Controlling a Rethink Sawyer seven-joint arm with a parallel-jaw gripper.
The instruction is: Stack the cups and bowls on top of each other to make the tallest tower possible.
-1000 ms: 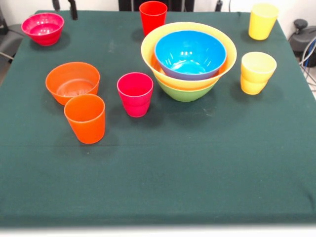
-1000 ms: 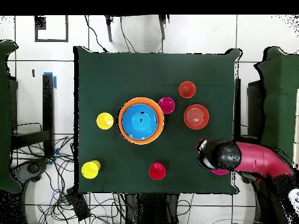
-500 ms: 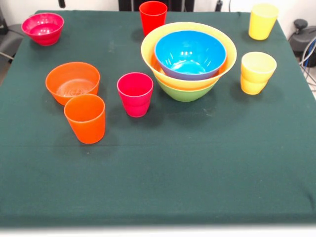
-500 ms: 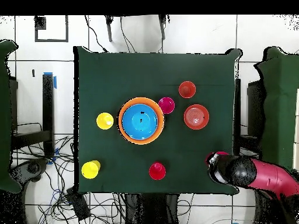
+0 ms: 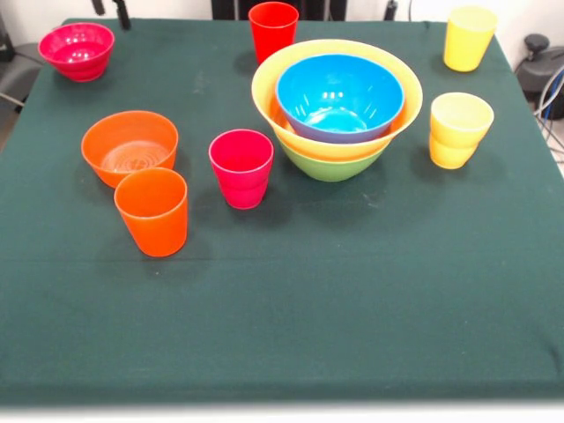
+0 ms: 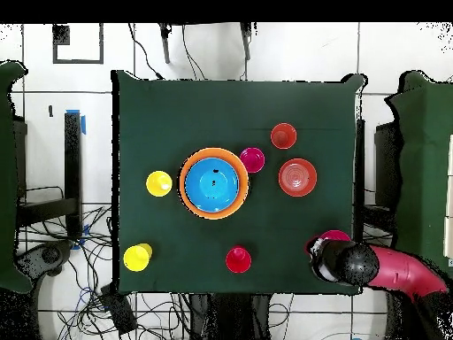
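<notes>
The tower (image 5: 337, 106) is a green bowl holding the very large yellow bowl with the blue bowl inside; from overhead the tower (image 6: 213, 183) sits left of centre. Loose cups: red (image 5: 272, 29), magenta-pink (image 5: 241, 167), orange (image 5: 152, 211), and two yellow ones (image 5: 460, 129) (image 5: 469, 37). An orange bowl (image 5: 129, 145) stands behind the orange cup. The magenta-pink bowl (image 5: 76, 50) sits at the far left corner. My gripper (image 5: 110, 9) shows only two dark tips, apart and empty, just to the right of that bowl. Overhead, the arm (image 6: 354, 264) covers part of the magenta-pink bowl (image 6: 334, 236).
Dark green cloth covers the table (image 5: 352, 300). The wide front half holds nothing but cloth. From overhead, cables and chairs lie around the table's edges.
The arm drew back off the magenta-pink bowl towards the table edge, then came slightly forward again. The gripper tips nearly left the front view and now show again. No cup or bowl moved.
</notes>
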